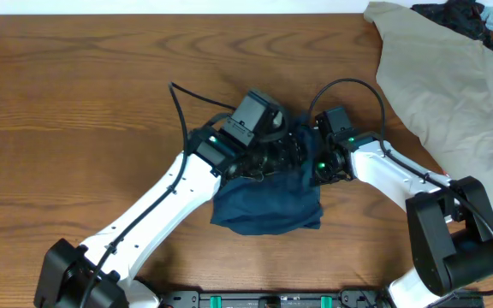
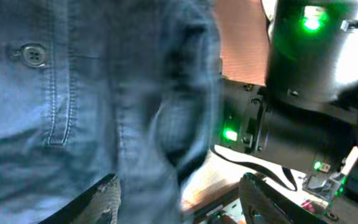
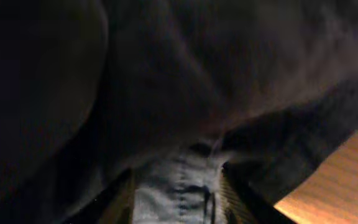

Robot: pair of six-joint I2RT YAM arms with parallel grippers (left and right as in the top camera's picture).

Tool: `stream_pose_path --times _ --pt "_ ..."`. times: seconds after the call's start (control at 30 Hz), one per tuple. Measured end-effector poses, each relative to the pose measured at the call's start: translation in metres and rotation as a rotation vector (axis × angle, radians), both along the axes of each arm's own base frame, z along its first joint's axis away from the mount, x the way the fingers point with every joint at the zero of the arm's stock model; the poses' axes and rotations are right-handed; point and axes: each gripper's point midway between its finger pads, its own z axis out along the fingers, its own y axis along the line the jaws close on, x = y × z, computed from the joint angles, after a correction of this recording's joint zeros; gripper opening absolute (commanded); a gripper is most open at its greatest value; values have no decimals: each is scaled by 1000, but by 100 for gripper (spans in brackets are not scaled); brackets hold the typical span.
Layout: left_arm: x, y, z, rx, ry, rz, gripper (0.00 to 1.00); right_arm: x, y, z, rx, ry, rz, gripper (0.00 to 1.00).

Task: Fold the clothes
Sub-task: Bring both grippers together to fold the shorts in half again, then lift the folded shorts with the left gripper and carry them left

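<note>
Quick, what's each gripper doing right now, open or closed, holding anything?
Left gripper: open, fingers wide apart, shorts fabric hanging between them.
Right gripper: partly open around a fold of the shorts.

Overhead bright, left wrist blurred, right dim

Dark navy blue shorts (image 1: 268, 205), lighter seams showing. Table (image 1: 75, 103) showing brown wood grain. Upper-right garment (image 1: 452, 85) appearing plain khaki-beige.
</note>
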Motion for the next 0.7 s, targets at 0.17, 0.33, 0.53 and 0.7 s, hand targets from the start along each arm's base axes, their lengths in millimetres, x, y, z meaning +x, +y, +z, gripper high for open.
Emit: stream_pose_path --times 0.17,0.33,0.53,0.7 --pt "9 18 0 21 -7 19 63 -11 -33 -2 -125 86 -96 50" --pt "26 58 -6 80 3 90 72 -16 -103 -3 -309 151 -280 51" --pt "45 107 -19 212 -8 202 80 -15 -139 13 -317 160 -338 52" --pt "49 114 -25 251 -19 208 80 15 -133 69 -247 -29 -326 56"
